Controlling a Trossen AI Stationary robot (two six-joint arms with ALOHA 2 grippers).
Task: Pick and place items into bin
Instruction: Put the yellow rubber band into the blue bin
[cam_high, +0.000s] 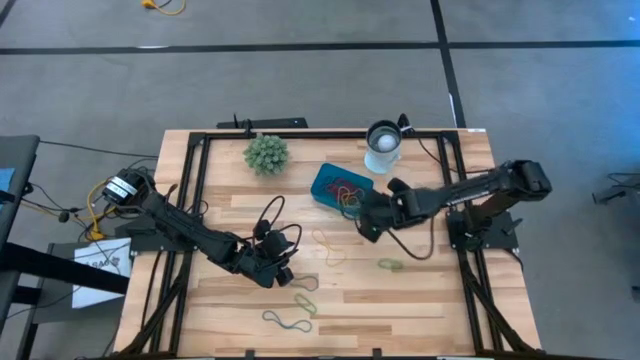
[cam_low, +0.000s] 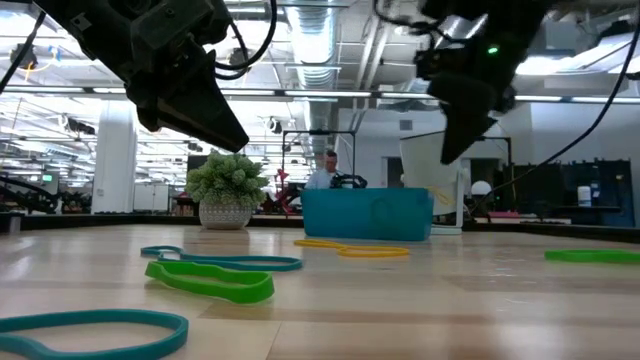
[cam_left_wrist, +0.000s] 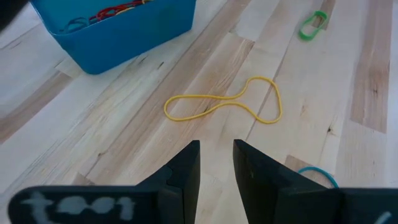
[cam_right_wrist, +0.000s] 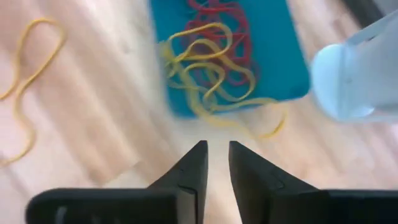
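Loose bands on table (cam_high: 420, 300): two green (cam_high: 390, 265), two teal (cam_high: 285, 321), one yellow (cam_high: 327, 247); one bin (cam_high: 325, 183); both grippers, left (cam_high: 283, 273) and right (cam_high: 367, 233), narrow, empty.

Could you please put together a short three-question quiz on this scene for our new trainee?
1. True or false: the teal bin already holds rubber bands.
2. Which gripper is beside the bin: A) left gripper B) right gripper?
3. What colour is the band lying ahead of the left gripper in its wrist view?

Key: 1 true, red and yellow bands lie inside. 2 B. 3 yellow.
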